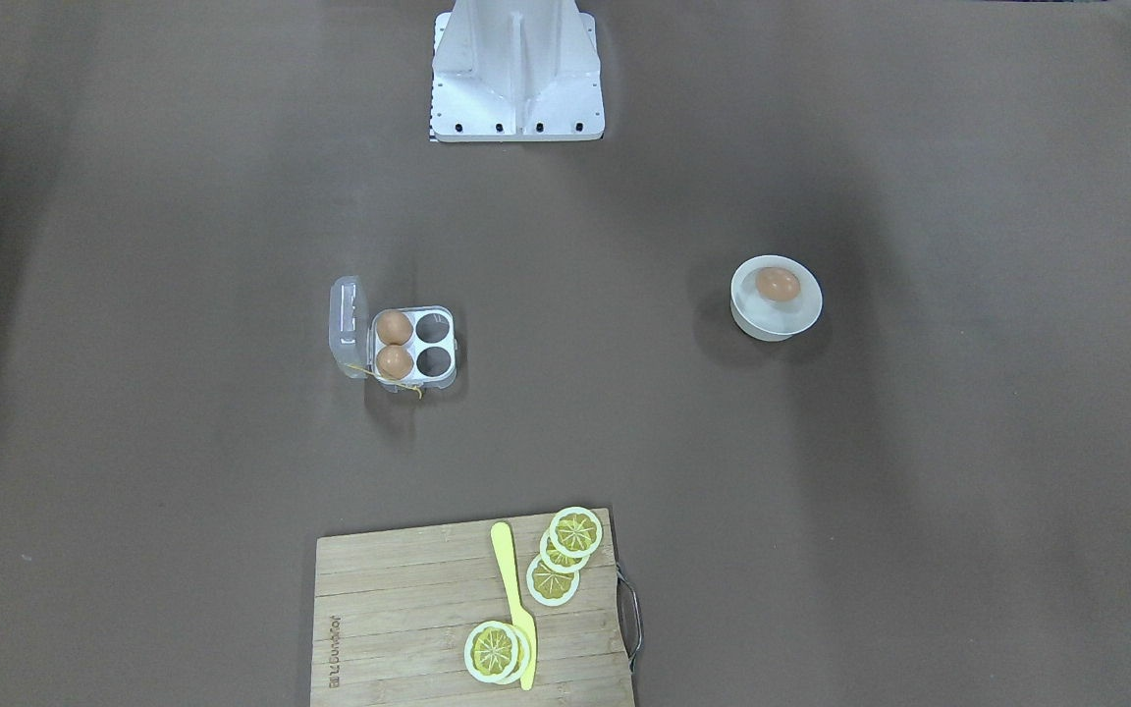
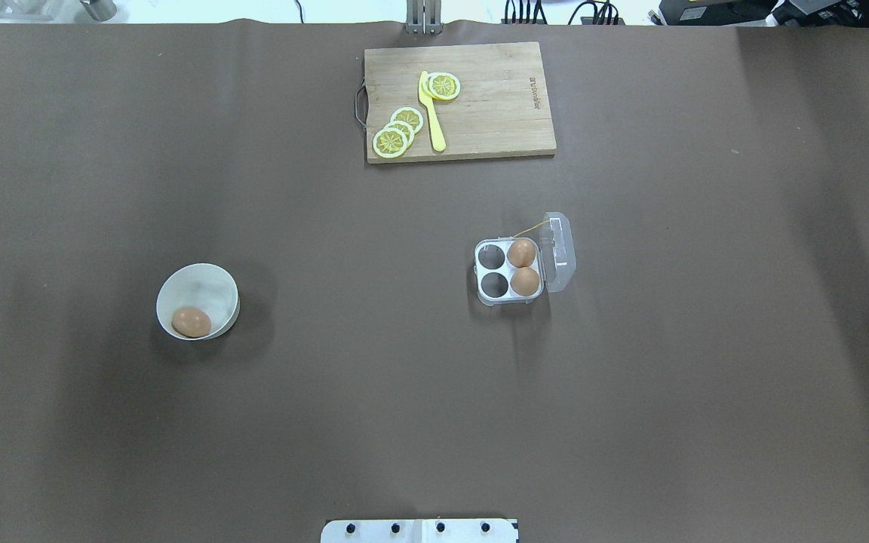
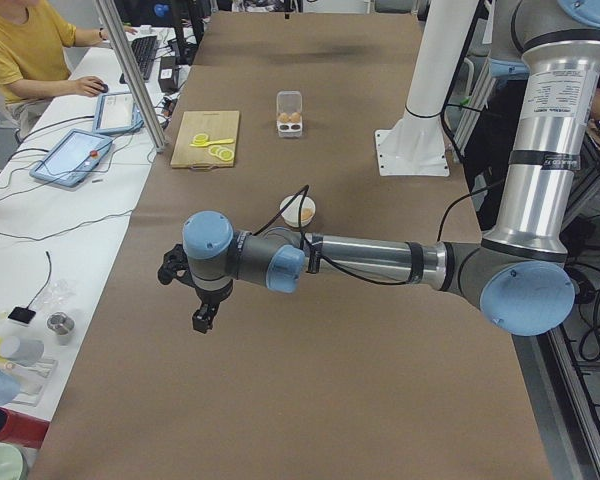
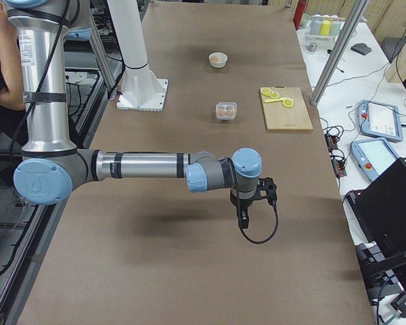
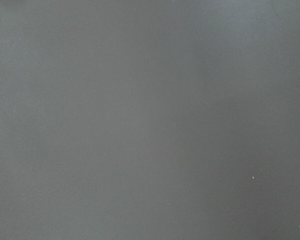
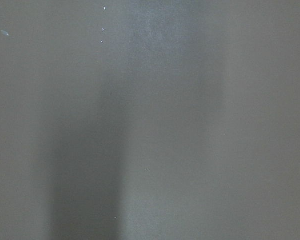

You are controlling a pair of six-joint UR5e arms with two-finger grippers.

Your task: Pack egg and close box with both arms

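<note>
One egg (image 2: 191, 322) lies in a round white bowl (image 2: 201, 275) on the table's left half; it also shows in the front view (image 1: 778, 284). The clear box (image 2: 559, 253) stands open on the right half, lid folded outward. Two eggs (image 2: 521, 253) (image 2: 526, 281) fill the cells by the hinge; the other two cells are empty. My left gripper (image 3: 202, 318) hangs over bare table near the left end, far from the bowl. My right gripper (image 4: 243, 220) hangs near the right end, far from the box. I cannot tell whether either is open. Both wrist views show only bare table.
A wooden cutting board (image 2: 480, 105) with lemon slices (image 2: 393, 136) and a yellow knife (image 2: 432, 113) lies at the far edge. The white base (image 2: 419, 532) stands at the near edge. Operators, tablets and cups (image 3: 75, 155) are on side benches.
</note>
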